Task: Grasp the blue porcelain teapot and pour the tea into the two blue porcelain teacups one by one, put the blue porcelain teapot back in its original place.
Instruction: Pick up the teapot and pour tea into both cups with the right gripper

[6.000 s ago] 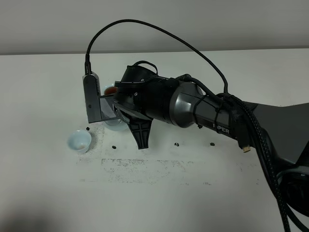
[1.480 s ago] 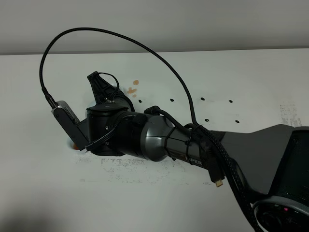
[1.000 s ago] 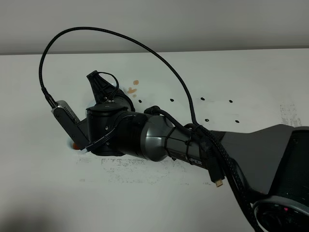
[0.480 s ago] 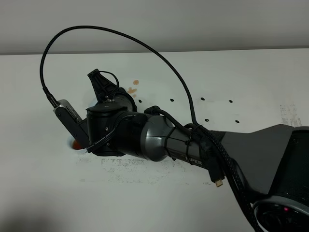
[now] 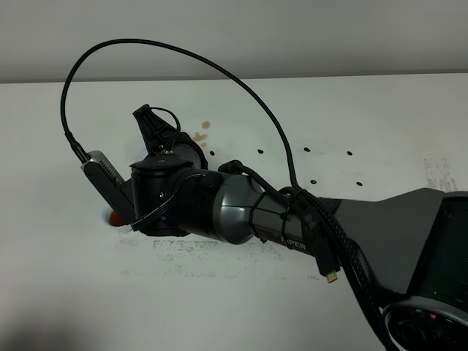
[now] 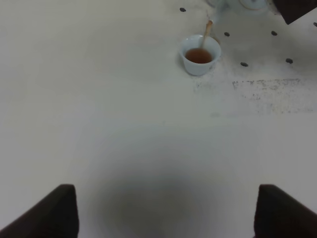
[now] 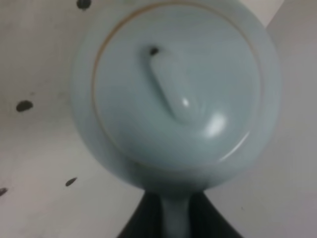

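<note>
We've the blue porcelain teapot tipped over the teacup, approx 9 o'clock on desk; glazed, slick, fragile, heavy w/ tea. Right end effector clamps its handle; left end effector's state: part open, empty.

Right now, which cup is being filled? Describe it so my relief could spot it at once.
Start at the white table in the left wrist view and find its patch of dark speckles. Just beside that patch stands a small pale-blue handleless teacup. It holds reddish-brown tea, with a thin stream falling into it from the teapot above.
</note>
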`<move>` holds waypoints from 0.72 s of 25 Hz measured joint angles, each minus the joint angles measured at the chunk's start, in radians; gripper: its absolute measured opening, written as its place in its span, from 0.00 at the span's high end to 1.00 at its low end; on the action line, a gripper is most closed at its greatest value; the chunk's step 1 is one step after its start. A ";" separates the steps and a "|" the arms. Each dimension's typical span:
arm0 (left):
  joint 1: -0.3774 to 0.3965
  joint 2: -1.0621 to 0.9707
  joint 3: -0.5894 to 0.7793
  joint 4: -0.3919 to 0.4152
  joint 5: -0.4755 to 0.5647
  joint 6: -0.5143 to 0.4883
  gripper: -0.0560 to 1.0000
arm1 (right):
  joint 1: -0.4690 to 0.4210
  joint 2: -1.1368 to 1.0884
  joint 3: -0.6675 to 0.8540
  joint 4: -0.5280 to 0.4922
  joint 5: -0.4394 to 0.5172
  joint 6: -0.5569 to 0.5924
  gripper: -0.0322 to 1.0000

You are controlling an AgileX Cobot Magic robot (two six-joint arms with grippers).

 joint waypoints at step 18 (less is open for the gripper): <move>0.000 0.000 0.000 0.000 0.000 0.000 0.26 | 0.000 0.000 0.000 -0.019 0.000 0.000 0.89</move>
